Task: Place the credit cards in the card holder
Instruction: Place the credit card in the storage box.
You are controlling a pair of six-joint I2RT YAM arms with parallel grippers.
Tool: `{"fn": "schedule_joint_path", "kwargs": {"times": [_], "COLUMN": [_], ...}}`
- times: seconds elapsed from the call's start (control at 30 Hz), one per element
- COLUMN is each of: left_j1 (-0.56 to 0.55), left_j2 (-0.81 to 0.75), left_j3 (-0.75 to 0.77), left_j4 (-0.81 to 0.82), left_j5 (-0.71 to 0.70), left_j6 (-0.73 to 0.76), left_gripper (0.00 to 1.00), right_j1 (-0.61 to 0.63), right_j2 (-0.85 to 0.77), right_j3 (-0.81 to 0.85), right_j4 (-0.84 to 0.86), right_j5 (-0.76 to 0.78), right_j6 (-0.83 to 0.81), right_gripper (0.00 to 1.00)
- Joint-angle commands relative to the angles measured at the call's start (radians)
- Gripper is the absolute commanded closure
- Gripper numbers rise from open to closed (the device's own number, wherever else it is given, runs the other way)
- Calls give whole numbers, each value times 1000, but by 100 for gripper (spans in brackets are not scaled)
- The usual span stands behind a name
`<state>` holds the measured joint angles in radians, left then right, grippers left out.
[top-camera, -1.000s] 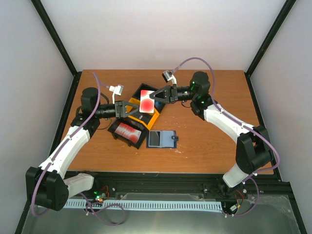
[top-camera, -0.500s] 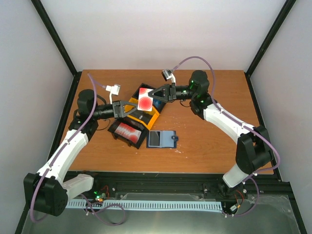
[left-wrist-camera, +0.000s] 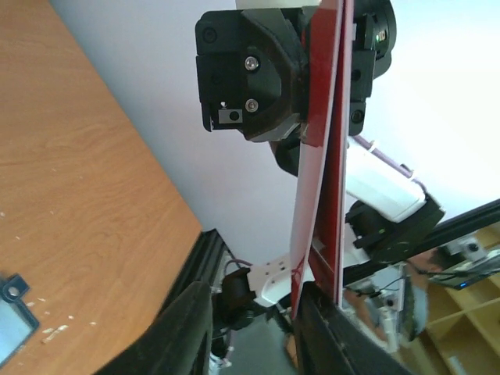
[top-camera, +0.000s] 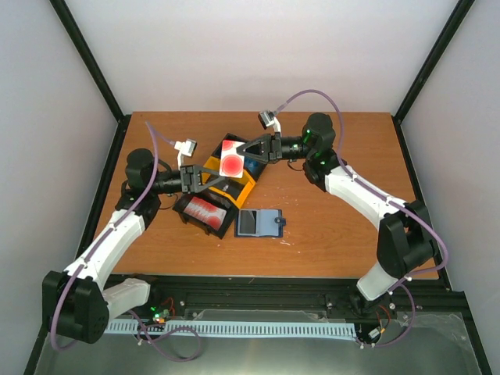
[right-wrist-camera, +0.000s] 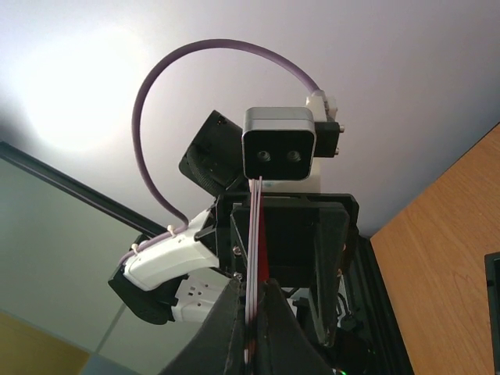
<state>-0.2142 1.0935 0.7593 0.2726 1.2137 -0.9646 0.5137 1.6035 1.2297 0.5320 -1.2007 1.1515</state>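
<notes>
Although the cards (top-camera: 232,160) are up in the air and off the table (top-camera: 328,234), none has reached the wallet (top-camera: 260,222) yet, so the task looks to be at an early stage. Seen edge-on in the left wrist view, they read as two thin red sheets, close together at one end and parting slightly toward the other. The right gripper (top-camera: 241,156) is clamped on one end and holds them over the black-and-yellow bin (top-camera: 244,187). The left gripper (top-camera: 219,177) faces it with its jaws apart. One card's free end hangs between its fingers, close against one and clear of the other, so nothing is pinched there. I judge this to be a handover, or a splitting of the pair, not yet completed. The wallet lies open and flat on the table nearer the arms' bases, apart from the held cards, with no red showing in its pockets. More red cards sit in the black tray (top-camera: 180,207) just left of it, so several are left to load.
</notes>
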Motion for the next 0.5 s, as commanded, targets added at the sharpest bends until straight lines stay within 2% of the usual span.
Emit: {"fn": "schedule_joint_path", "kwargs": {"times": [0.0,0.07,0.3,0.37,0.47], "left_j1": [-2,-2,-2,-2,-1], "left_j2": [31,45,76,82,86], "left_j3": [6,17,15,16,11], "left_j4": [147,150,233,245,223], "left_j5": [-38,-71,-75,-64,-60], "left_j6": [-168,-195,-280,-288,-276], "left_gripper": [72,76,76,77,84], "right_j1": [15,16,20,22,22], "right_j2": [16,19,30,41,60], "right_j3": [25,20,11,12,28], "right_j4": [69,77,68,34,-112], "right_j5": [-11,-14,-9,0,23], "right_j6": [30,38,57,49,-3], "right_gripper": [97,97,97,97,97]}}
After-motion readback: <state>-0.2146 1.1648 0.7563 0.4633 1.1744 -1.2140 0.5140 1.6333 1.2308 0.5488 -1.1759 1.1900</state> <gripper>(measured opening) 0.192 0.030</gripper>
